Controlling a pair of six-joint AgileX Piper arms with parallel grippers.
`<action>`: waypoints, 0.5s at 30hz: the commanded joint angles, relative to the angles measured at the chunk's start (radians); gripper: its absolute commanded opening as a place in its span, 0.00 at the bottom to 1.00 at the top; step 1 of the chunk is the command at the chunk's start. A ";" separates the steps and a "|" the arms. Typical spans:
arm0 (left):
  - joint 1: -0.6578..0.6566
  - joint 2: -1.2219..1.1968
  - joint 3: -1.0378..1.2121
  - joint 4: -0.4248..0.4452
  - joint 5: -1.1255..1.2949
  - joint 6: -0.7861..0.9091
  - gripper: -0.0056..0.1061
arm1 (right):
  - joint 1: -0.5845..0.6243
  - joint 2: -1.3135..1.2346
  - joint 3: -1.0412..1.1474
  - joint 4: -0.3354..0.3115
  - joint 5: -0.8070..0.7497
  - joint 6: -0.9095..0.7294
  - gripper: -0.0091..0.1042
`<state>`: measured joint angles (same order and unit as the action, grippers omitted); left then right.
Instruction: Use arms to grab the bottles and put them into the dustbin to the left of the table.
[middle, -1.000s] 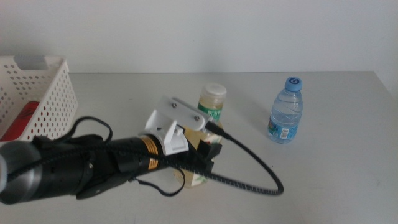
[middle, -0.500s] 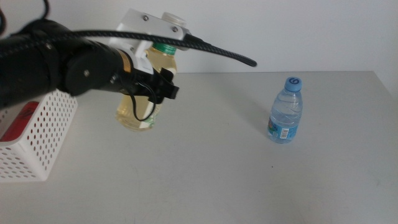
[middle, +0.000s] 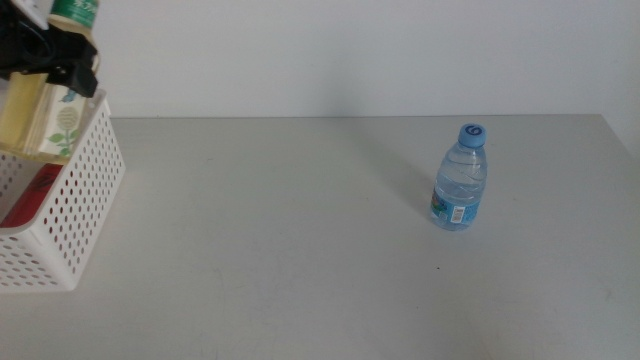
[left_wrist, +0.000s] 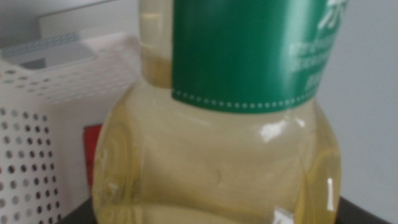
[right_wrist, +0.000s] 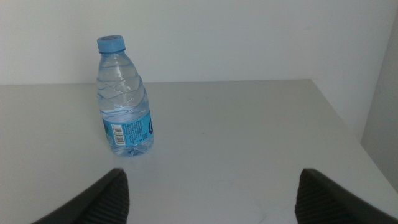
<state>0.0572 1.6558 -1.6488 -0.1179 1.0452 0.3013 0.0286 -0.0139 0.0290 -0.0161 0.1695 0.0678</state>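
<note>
Above the dustbin (middle: 95, 190), green-labelled yellow tea bottle (left_wrist: 217, 143).

Left claw (middle: 45, 62) and tea bottle (middle: 40, 100) cut by the frame corner — red can (middle: 35, 190) half-hidden in the dustbin (middle: 85, 215)

Plain white wall (middle: 350, 50), soft even light.

Glossy clear plastic yellow tea bottle (left_wrist: 217, 155) with smooth green paper-like label; white perforated plastic basket (middle: 85, 190), slightly shiny; ribbed clear plastic water bottle (right_wrist: 126, 99); matt light-grey tabletop (middle: 300, 250).
</note>
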 joint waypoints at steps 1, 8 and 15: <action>0.057 -0.008 -0.106 -0.027 -0.004 0.003 0.04 | 0.002 -0.020 -0.010 -0.008 -0.079 -0.012 0.91; 0.146 0.098 -0.182 -0.026 0.049 0.040 0.04 | 0.002 -0.020 -0.010 -0.008 -0.079 -0.012 0.91; 0.165 0.200 -0.182 0.058 0.045 0.037 0.04 | 0.002 -0.020 -0.010 -0.008 -0.079 -0.012 0.91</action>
<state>0.2192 1.9085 -1.7868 -0.0708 1.1439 0.3374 0.0286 -0.0139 0.0290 -0.0161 0.1695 0.0678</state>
